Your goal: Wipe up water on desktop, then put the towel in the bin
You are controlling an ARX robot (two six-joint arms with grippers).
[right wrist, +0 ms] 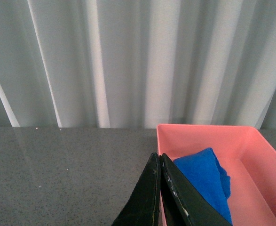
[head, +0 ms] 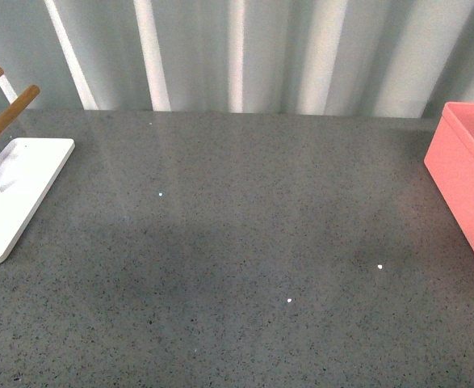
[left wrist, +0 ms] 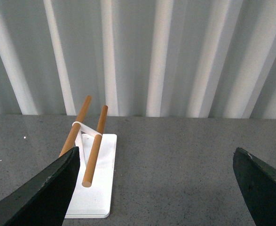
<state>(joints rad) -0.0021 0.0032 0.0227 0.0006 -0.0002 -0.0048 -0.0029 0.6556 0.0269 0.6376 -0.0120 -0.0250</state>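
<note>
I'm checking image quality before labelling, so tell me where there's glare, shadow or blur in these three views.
Front view: pale vertical reflections streak the desktop, a soft shadow darkens its near half. Left wrist view: the left gripper fingers are dark and blurred; the rack is sharp. Right wrist view: the right gripper is near-black; towel and bin are evenly lit.

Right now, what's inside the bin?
The blue towel lies inside the pink bin, bunched toward one side. The shut right gripper covers the near corner, so that part is hidden.
</note>
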